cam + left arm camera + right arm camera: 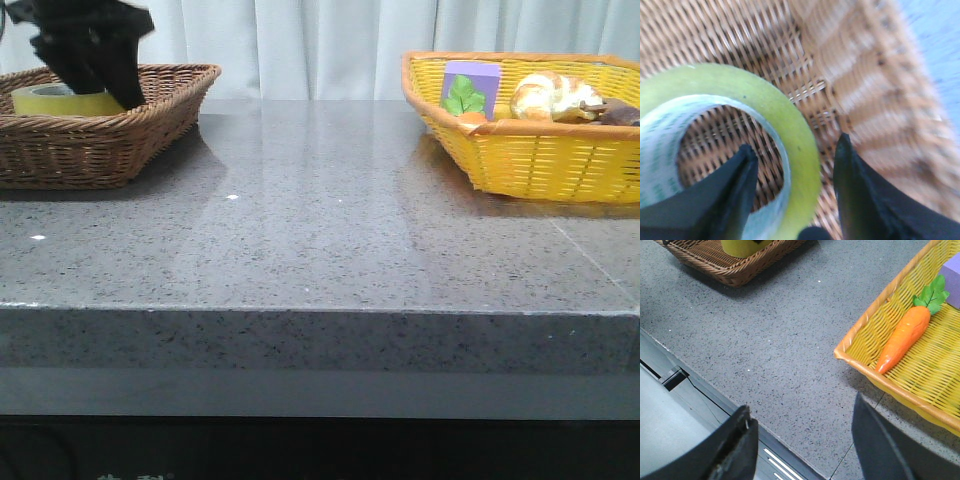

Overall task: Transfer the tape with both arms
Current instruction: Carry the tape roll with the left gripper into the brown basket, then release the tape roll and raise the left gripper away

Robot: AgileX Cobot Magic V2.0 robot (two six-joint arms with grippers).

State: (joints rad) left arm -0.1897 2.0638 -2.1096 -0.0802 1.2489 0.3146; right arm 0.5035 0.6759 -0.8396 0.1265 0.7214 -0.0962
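- A grey speckled stone table (320, 230) carries everything; it serves as the landmark.
- A brown wicker basket (110, 140) sits at the table's far left corner.
- A yellow woven basket (540, 150) sits at the table's far right corner.
- Inside the yellow basket lie an orange carrot (902, 337) with green leaves, a purple block (472, 80), and a bread-like bun (550, 95).
- A pale curtain (320, 45) hangs behind the table.

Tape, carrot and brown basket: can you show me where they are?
tape (790, 120), left wrist view, on its yellow top face.
carrot (902, 337), right wrist view, on its orange body.
brown basket (120, 140), front view, on its woven front wall.
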